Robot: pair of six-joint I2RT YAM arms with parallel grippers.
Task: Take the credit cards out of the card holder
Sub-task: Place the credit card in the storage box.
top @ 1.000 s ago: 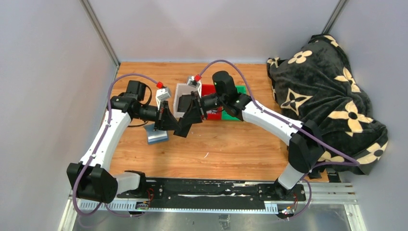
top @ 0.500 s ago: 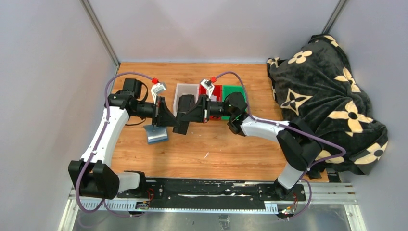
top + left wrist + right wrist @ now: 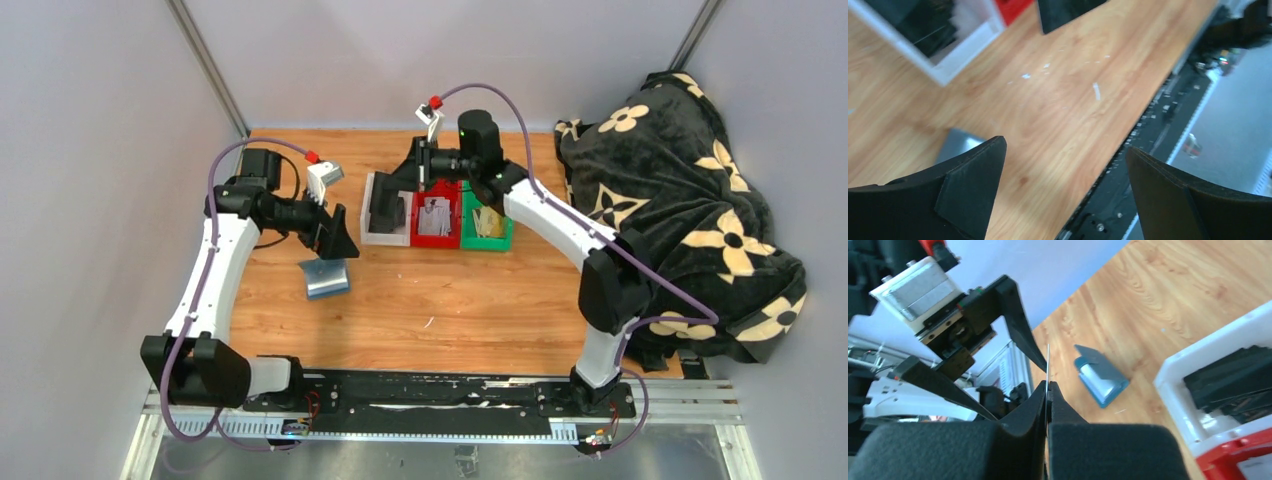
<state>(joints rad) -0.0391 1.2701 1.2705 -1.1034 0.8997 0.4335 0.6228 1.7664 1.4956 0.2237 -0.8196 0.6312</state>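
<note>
Over toward the back of the table, the right gripper [image 3: 1047,387] hangs by the white bin [image 3: 385,241], its jaws pinched tight on a thin credit card [image 3: 1047,365]. From its own wrist camera the card shows edge-on, a bare line standing out past the fingertips toward the left arm. The bin already holds some dark flat pieces. It sits just below and to the side of those fingertips, so letting go there looks to me like a small shift rather than a reach. The card holder [image 3: 326,279] lies open on the bare wood, one flap tilted up and the pale lining showing. It is well apart from the right arm, just beside and nearer to me than the left gripper [image 3: 336,240], which hovers above it with jaws spread wide and nothing in them. If another card is left, the left arm is the closer one; whether the pocket is empty I cannot tell. A red bin [image 3: 418,240] and a green bin [image 3: 487,245] stand touching in a row with the white one. The wooden table [image 3: 450,300] has plain grey walls around it, and a black flowered blanket [image 3: 680,220] is heaped at its right end.
</note>
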